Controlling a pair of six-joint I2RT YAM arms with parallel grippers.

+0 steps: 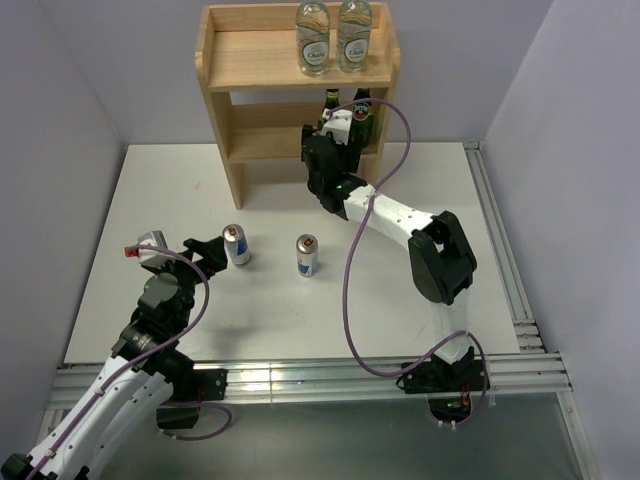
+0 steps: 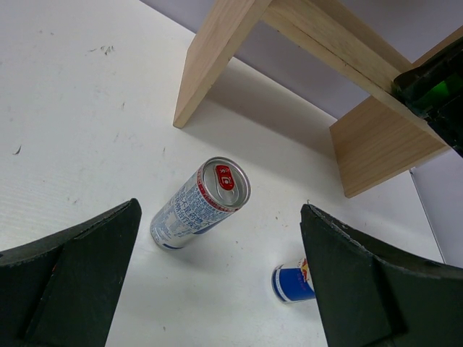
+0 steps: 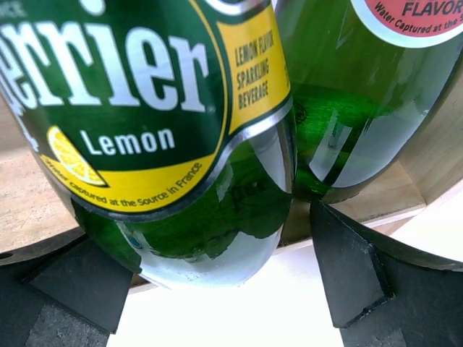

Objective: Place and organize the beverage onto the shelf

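Observation:
The pine shelf (image 1: pixel 222 95) stands at the back. Two water bottles (image 1: pixel 313 42) (image 1: pixel 354 36) stand on its top board. Two green glass bottles (image 1: pixel 330 104) (image 1: pixel 362 101) stand at the right of the middle tier. My right gripper (image 1: pixel 335 135) is open, with its jaws either side of the left green bottle (image 3: pixel 181 144), whose base is at the board's front edge. The other green bottle (image 3: pixel 362 108) is just beyond. Two cans (image 1: pixel 237 245) (image 1: pixel 307 255) stand on the table. My left gripper (image 1: pixel 205 252) is open and empty beside the left can (image 2: pixel 202 202).
The white table (image 1: pixel 420 180) ends in metal rails at the right and near edges. Purple walls close in on three sides. The shelf's left leg (image 2: pixel 210 61) stands on the table beyond the left can. A purple cable (image 1: pixel 350 290) loops off the right arm.

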